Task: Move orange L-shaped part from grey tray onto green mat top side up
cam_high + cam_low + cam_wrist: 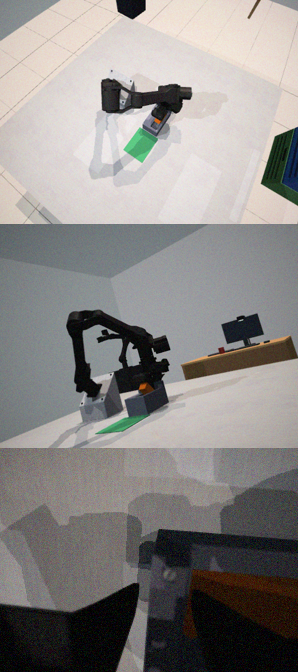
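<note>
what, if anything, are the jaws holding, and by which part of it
Nothing is held: the jaws stand apart, and the orange part is tipped up in the grey tray.

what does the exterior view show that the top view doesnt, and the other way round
Only the exterior view: a monitor and a red cup-like object on a wooden desk.

Only the top view: a green-and-blue object at the right edge.

Both: the robot arm, the grey tray with the orange part, and the green mat beside the tray.
</note>
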Controlling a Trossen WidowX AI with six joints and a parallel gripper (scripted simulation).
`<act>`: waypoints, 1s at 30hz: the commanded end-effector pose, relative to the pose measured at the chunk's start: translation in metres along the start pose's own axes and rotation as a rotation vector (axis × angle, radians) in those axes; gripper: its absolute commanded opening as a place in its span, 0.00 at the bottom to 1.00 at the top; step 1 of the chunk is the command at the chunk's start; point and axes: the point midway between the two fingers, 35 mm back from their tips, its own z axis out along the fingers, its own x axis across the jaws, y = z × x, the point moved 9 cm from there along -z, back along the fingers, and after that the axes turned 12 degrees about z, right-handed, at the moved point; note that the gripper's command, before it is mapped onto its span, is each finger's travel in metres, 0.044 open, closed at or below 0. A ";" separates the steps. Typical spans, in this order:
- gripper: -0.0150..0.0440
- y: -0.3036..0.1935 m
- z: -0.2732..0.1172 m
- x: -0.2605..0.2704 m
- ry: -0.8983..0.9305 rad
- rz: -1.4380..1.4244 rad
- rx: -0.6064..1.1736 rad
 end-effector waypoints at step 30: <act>0.56 -0.002 -0.021 0.012 -0.007 -0.005 0.003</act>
